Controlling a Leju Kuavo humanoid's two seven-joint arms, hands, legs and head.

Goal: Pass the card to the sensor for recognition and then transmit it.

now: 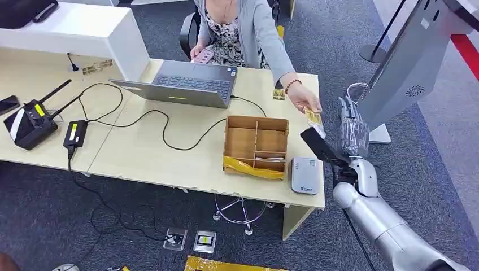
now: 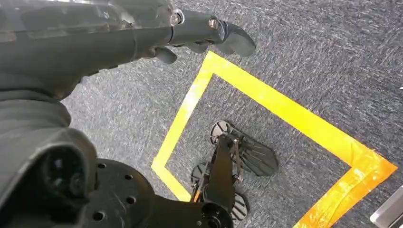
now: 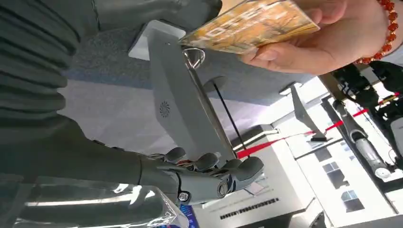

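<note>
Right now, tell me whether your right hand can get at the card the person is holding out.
Probably yes: the right hand is raised beside the card, fingers apart, nothing between them.

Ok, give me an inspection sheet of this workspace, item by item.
Surface: pale wooden desk.
Job's things: yellow card held out by a person's hand; grey sensor at the desk's front corner.
Clutter: laptop, divided cardboard box, black radio unit.
Hands: right hand raised beside the card, fingers apart, holding nothing; left hand hanging over the carpet.
Cables: black cable across the desk.
Surroundings: grey kiosk, yellow floor tape.
</note>
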